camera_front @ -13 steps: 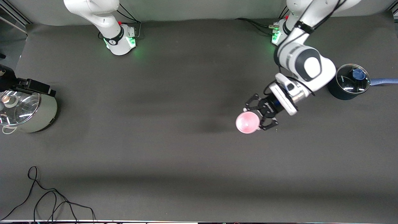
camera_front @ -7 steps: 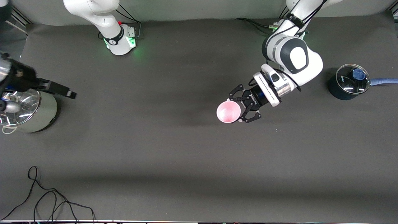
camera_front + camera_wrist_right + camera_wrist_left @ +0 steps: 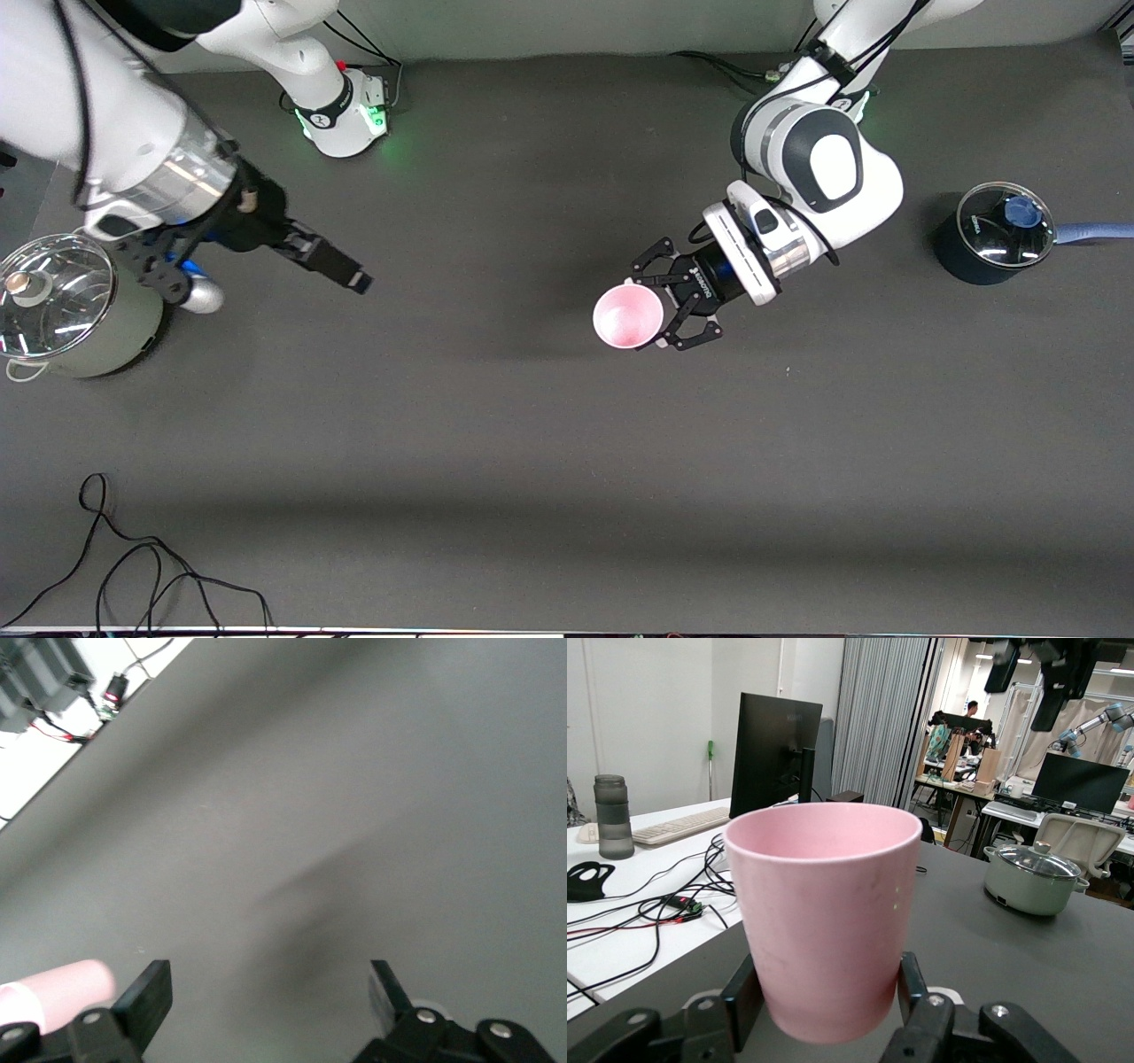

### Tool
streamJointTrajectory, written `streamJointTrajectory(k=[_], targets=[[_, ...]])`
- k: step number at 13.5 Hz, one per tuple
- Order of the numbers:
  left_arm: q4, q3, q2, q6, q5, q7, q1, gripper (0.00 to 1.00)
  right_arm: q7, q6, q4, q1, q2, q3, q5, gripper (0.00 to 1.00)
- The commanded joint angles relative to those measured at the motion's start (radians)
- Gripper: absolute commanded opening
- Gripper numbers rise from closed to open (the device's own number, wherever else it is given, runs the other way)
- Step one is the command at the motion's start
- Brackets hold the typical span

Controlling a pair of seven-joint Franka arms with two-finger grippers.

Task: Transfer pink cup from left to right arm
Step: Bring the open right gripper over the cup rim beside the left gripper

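Upright, mouth up, smooth tapered pink cup (image 3: 627,317) clamped in left gripper (image 3: 680,306) over mid-table; right gripper (image 3: 341,268) spread wide, empty, over the right arm's end.

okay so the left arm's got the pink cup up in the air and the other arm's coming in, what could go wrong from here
1. The left gripper pinches only the lower part of the pink cup; a knock from the right gripper could tip the cup or pull it free.
2. The right gripper is open but far from the cup, over the table toward the right arm's end; closing off-centre on the tapered wall might squeeze it out.
3. Releasing early would drop it.
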Motion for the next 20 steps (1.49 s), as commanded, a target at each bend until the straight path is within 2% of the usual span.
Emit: streamJointTrajectory(k=[1, 6, 9, 13, 18, 19, 20], targets=[[0.026, 0.006, 0.017, 0.04, -0.016, 0.021, -0.025, 0.34, 0.109, 0.065, 0.093, 0.092, 0.064, -0.011, 0.015, 0.99], [0.025, 0.008, 0.02, 0.043, -0.016, 0.021, -0.025, 0.34, 0.217, 0.282, 0.121, 0.247, 0.151, -0.012, 0.006, 0.99], [0.026, 0.006, 0.02, 0.064, -0.016, 0.021, -0.023, 0.34, 0.214, 0.282, 0.193, 0.264, 0.241, -0.012, 0.0, 0.99], [0.025, 0.006, 0.02, 0.077, -0.018, 0.02, -0.023, 0.34, 0.22, 0.306, 0.225, 0.307, 0.324, -0.014, -0.05, 0.99], [0.025, 0.006, 0.02, 0.092, -0.018, 0.02, -0.025, 0.34, 0.22, 0.319, 0.231, 0.307, 0.349, -0.014, -0.054, 0.98], [0.025, 0.005, 0.02, 0.092, -0.018, 0.02, -0.025, 0.34, 0.218, 0.319, 0.231, 0.307, 0.351, -0.014, -0.055, 0.9], [0.025, 0.005, 0.02, 0.092, -0.018, 0.02, -0.025, 0.34, 0.218, 0.319, 0.231, 0.305, 0.355, -0.014, -0.06, 0.69]])
